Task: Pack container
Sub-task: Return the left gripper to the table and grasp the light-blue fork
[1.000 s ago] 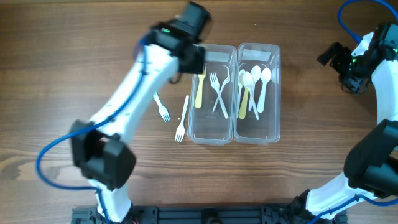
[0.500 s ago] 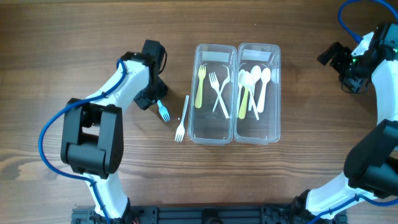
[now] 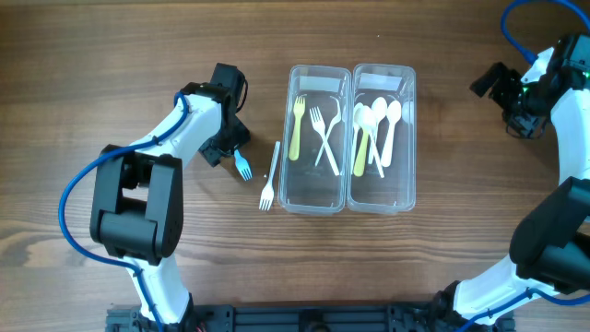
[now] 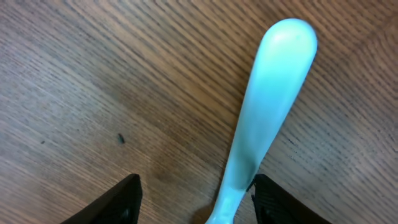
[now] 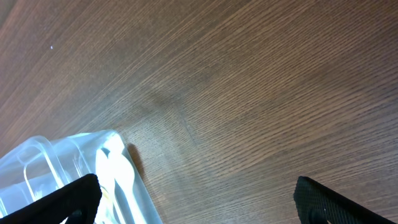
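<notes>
Left hand [image 4: 196,186] part-open astride blue fork [image 4: 267,106] handle, unclamped; right hand [image 5: 196,186] spread wide, empty.

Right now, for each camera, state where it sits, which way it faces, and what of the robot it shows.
Overhead: fixed above the wooden table, looking straight down; both arms show, plus the clear plastic two-trough container.
Left wrist: low over the table, facing down at the pale blue plastic fork; left gripper fingertips show.
Right wrist: angled across the table toward the container's end; right gripper fingertips show.
Shared: overhead and left wrist both show the fork.
</notes>
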You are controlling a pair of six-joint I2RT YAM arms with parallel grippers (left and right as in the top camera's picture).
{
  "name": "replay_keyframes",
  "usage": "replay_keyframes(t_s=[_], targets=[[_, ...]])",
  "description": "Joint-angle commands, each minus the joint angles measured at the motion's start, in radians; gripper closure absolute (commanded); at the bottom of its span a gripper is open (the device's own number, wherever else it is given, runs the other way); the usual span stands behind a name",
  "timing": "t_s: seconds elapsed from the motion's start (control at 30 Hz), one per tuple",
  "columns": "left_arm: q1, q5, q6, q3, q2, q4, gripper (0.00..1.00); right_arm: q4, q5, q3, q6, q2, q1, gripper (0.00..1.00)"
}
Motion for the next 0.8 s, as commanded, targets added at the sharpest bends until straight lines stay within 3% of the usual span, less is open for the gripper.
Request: replay_keyframes(t_s=[0.0,0.23,0.43,0.5,0.57,0.6,0.77], targets=[[-0.006,0.035,0.086,-0.005,0.003,0.04,0.43,0.001,-0.013,-0.003,-0.002,0.006,0.003,0.0],[-0.031,0.006,0.107,-0.005,0.032,0.063,0.5,0.001,-0.013,-0.003,-0.002,0.006,0.003,0.0],[-0.031,0.003,0.107,-0.005,0.067,0.066,0.64,0.001,-0.012,-0.003,-0.002,0.006,0.003,0.0],[-0.031,0.003,0.107,-0.005,0.067,0.065,0.72,0.001,-0.012,-0.003,-0.002,0.006,0.003,0.0],[-0.031,0.004,0.107,-0.005,0.067,0.057,0.94,0.001,-0.012,-0.003,-0.002,0.006,0.003,0.0],[-0.031,0.004,0.107,-0.005,0.067,0.055,0.96,0.001,-0.012,-0.003,-0.002,0.006,0.003,0.0],[-0.031,0.008,0.165,0.016,0.059,0.027,0.96,0.002,-0.012,-0.003,-0.002,0.006,0.003,0.0]])
